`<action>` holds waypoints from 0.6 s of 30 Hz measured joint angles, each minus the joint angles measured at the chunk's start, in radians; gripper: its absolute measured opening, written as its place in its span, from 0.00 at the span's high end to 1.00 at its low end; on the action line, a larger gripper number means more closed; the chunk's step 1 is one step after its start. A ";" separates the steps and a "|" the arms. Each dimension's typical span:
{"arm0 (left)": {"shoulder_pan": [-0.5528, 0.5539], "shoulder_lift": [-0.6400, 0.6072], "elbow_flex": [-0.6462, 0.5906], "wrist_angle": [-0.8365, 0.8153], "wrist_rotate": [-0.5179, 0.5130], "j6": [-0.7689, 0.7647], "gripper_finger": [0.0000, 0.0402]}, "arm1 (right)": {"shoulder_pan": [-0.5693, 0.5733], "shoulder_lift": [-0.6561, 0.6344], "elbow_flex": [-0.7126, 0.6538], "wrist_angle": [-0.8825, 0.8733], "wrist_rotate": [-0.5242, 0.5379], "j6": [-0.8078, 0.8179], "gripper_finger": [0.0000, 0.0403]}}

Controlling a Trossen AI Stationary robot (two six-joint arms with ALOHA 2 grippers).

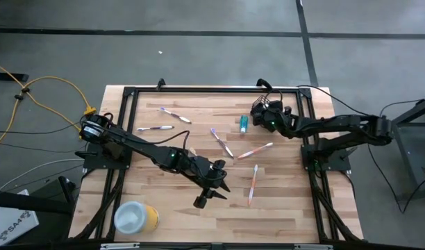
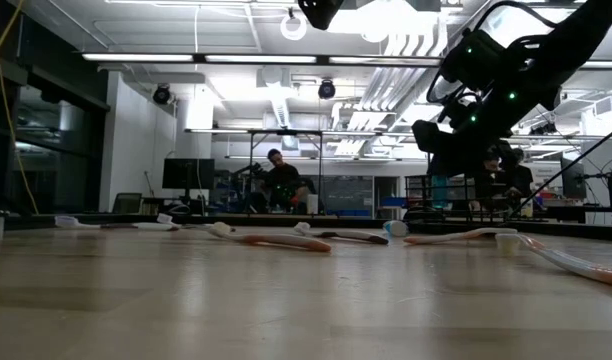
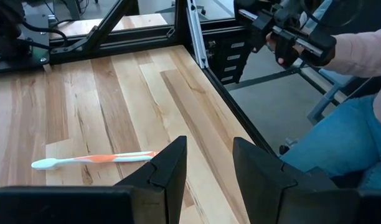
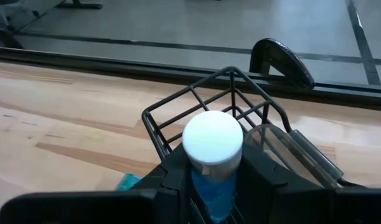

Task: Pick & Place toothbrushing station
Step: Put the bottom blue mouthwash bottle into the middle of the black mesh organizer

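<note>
The black wire-mesh holder (image 1: 262,105) stands at the table's far right and shows in the right wrist view (image 4: 178,106). My right gripper (image 1: 268,117) is at it, shut on a blue tube with a white cap (image 4: 212,140). A second blue tube (image 1: 244,123) lies on the table just left of the holder. Several pale toothbrushes lie flat across the middle of the table, among them one (image 1: 221,141) and an orange-and-white one (image 1: 253,182), which the left wrist view also shows (image 3: 94,160). My left gripper (image 1: 223,182) is open and empty, just left of that one. My right gripper pinches the tube's blue body (image 4: 212,190) just below the white cap, between its two fingers (image 4: 172,177). The cap end sticks out past the fingertips, in front of the holder's near rim. The fingers hide the tube's lower end, so whether it rests on anything cannot be told.
A yellow cylinder with a white top (image 1: 136,217) lies at the table's near left corner. A black frame (image 1: 198,90) runs round the table. A clear plastic piece (image 4: 290,149) sits by the holder. A person in blue trousers (image 3: 340,137) sits past the table's near edge.
</note>
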 joint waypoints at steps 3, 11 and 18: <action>0.000 0.000 0.000 0.000 0.000 0.000 0.68 | 0.000 0.000 0.000 -0.001 -0.001 0.000 0.79; 0.000 0.000 0.000 0.000 0.000 0.000 0.68 | 0.000 -0.022 -0.001 -0.013 -0.019 -0.023 0.79; 0.000 0.000 0.000 0.000 0.000 0.000 0.68 | 0.000 -0.093 -0.003 -0.038 -0.022 -0.052 0.79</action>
